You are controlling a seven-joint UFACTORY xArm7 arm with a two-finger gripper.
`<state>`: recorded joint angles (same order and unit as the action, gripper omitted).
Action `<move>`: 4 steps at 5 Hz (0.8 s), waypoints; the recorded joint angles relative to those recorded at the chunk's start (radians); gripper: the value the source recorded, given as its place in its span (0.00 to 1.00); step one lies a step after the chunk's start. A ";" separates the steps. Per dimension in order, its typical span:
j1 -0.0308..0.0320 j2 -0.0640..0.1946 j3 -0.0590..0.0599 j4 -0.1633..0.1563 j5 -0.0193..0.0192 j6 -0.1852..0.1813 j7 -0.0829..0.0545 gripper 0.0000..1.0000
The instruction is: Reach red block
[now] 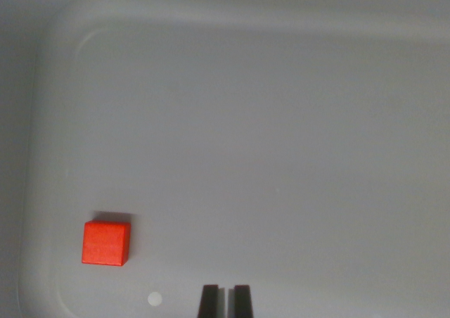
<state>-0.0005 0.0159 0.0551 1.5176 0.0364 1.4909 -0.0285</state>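
Wrist view, looking down into a pale grey tray [49,121] with a rounded rim and rounded corners. The red block [105,243] lies on the tray floor in the lower part of the wrist view's left, near the rim's curved corner, casting a thin shadow along its far edge; its top face and a sliver of its right side are visible. The pincer [225,302] enters at the bottom edge, right of the block and well apart from it. Only the two dark fingertips [209,302] show, the rest being cut off by the frame; they stand nearly pressed together, a narrow slit between them, pinching nothing. A small pale round spot [155,299] sits on the tray floor between block and pincer; what it is cannot be made out.
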 joint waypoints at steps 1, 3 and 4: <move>0.0000 0.000 0.000 0.000 0.0000 0.000 0.000 0.00; 0.0048 0.007 0.004 -0.017 -0.0009 -0.023 0.004 0.00; 0.0107 0.016 0.008 -0.037 -0.0019 -0.050 0.009 0.00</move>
<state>0.0102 0.0318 0.0629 1.4802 0.0345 1.4410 -0.0190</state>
